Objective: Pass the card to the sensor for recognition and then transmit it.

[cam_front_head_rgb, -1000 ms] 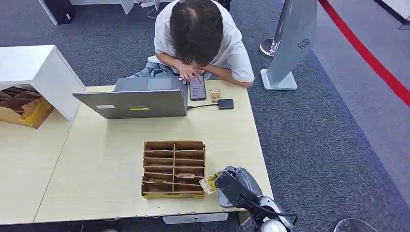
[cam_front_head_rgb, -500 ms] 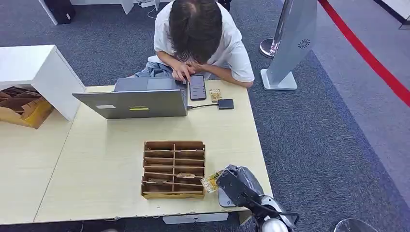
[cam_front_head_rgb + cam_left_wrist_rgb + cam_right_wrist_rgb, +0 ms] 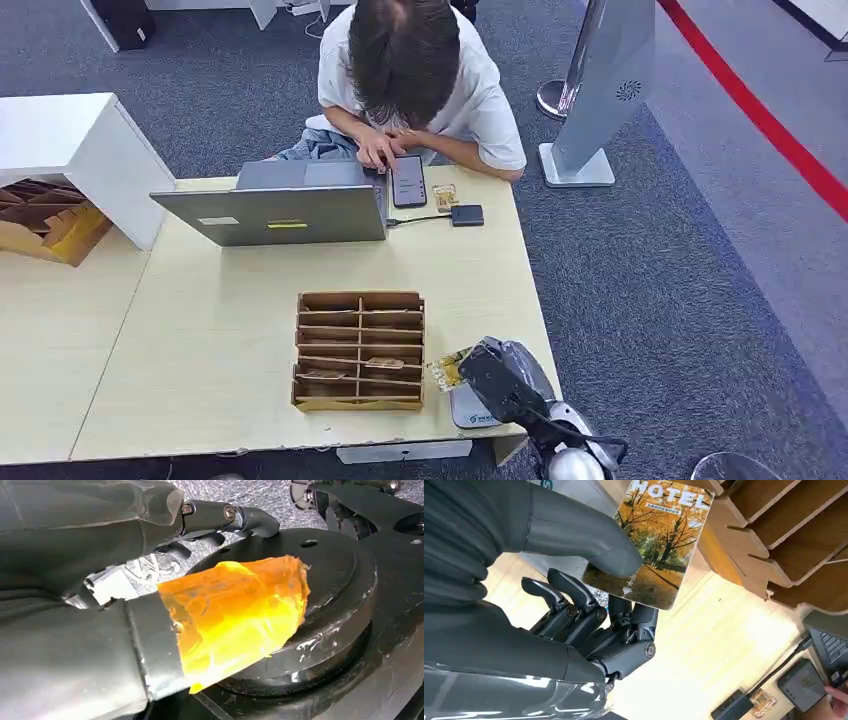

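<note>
In the head view, the right hand (image 3: pixel 497 375) is reaching in at the lower right of the frame, holding the card (image 3: pixel 449 369) out toward the wooden slotted organizer (image 3: pixel 359 349). The card is sitting between the organizer's right side and the hand, above the near edge of the white sensor pad (image 3: pixel 470 410) lying on the light table (image 3: pixel 200 330). At the top of the frame a person (image 3: pixel 410 70) is bending over a phone (image 3: pixel 408 181) beside an open laptop (image 3: pixel 285 205).

In the left wrist view, the left hand (image 3: pixel 100 580) is coming in from the left edge with an orange-taped thumb; I cannot tell how its fingers are set.

In the right wrist view, the right hand is pinching the autumn-tree "HOTEL" card at upper centre, thumb (image 3: pixel 589 535) pressing on its face and dark fingers (image 3: pixel 574 610) curling behind.
</note>
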Action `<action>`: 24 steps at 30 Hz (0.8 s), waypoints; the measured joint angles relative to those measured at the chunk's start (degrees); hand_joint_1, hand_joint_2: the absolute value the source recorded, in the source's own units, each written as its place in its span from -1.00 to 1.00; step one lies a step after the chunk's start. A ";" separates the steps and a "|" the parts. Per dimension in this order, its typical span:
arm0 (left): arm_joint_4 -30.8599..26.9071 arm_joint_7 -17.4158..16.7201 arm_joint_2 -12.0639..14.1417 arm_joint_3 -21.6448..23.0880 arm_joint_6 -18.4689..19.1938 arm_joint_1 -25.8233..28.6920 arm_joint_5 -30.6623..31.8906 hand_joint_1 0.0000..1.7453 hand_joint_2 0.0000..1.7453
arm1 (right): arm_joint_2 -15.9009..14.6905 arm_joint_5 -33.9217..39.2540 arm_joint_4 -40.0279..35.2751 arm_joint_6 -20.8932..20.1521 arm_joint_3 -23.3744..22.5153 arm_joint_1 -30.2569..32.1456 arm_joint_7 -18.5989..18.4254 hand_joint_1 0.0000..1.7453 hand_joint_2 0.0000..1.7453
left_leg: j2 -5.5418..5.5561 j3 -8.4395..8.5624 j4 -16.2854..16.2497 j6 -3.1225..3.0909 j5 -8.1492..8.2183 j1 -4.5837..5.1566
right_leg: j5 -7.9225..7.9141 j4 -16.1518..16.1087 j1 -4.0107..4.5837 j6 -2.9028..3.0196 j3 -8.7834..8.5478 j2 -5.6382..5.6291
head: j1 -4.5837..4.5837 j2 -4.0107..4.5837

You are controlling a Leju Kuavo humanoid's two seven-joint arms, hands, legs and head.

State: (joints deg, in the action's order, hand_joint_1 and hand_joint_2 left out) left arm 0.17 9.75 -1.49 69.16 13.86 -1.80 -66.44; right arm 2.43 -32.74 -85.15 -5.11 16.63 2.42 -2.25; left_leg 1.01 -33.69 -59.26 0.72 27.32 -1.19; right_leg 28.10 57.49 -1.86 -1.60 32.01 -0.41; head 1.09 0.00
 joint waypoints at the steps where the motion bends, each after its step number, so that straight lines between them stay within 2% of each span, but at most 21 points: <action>1: -0.02 0.00 0.00 0.00 0.00 0.01 -0.02 -1.00 -1.00 | 0.00 0.00 0.00 -0.02 -0.13 0.00 0.00 1.00 1.00 | 0.00 0.00 0.00 0.00 0.00 0.00 | 0.00 0.00 0.00 0.00 0.00 0.00 | -0.02 0.00; 24: 0.00 0.00 -0.35 0.00 -0.50 0.10 -0.77 -1.00 -1.00 | 1.38 -5.40 1.51 -0.57 -2.76 -0.20 -1.90 1.00 1.00 | 0.01 0.00 0.00 0.00 0.00 0.00 | 0.00 0.00 0.00 0.00 0.00 0.00 | 0.00 0.00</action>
State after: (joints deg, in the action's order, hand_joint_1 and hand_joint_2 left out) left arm 0.17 9.75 -1.84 69.16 13.35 -1.70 -67.21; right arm 3.80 -38.14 -83.65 -5.68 13.88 2.22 -4.15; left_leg 1.02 -33.69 -59.26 0.72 27.31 -1.18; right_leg 28.10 57.49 -1.86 -1.59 32.00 -0.41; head 1.09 0.00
